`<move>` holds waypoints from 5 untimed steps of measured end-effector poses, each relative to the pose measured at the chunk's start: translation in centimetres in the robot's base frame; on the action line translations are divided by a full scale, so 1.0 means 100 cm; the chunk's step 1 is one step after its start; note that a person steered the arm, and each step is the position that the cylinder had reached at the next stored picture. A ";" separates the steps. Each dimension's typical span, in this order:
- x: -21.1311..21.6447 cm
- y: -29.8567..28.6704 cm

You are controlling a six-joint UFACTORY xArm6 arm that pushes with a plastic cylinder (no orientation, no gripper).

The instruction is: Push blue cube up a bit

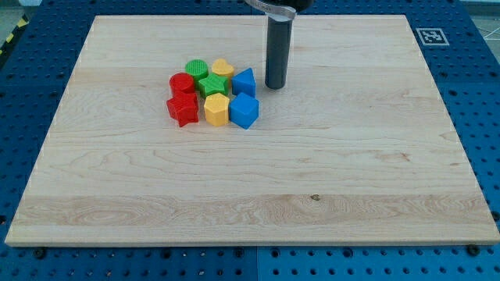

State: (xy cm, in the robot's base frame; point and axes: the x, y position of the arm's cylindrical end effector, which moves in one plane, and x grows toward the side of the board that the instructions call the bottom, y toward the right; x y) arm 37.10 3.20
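Blue cube [244,111] at near right corner of the cluster, touching yellow block [216,110], blue triangular block [244,81] directly beyond. My tip [275,86] far-right of cube. No gripper fitted. Advisable: circle to near side, push gently away, expect triangular block to shift.

The pale wooden board [258,179] is a light tan with fine grain streaks running across it and one small dark knot below its middle. It lies on a blue perforated metal table [484,117] dotted with dark holes. To the right of the board's upper right corner sits a small black-and-white square marker tag [429,36]. On the board, the blue cube [244,111] is a saturated mid blue; beside it are a yellow hexagonal block [216,110], a red star-shaped block [183,109], a red cylinder [182,83], a green star-shaped block [211,84], a green cylinder [197,69], a yellow heart-shaped block [223,68] and a blue triangular block [244,81]. The rod ending in my tip [275,87] is dark grey.
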 end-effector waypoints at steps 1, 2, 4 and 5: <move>0.000 -0.016; 0.000 -0.021; 0.003 -0.001; 0.035 0.049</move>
State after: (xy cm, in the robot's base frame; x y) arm 40.62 8.09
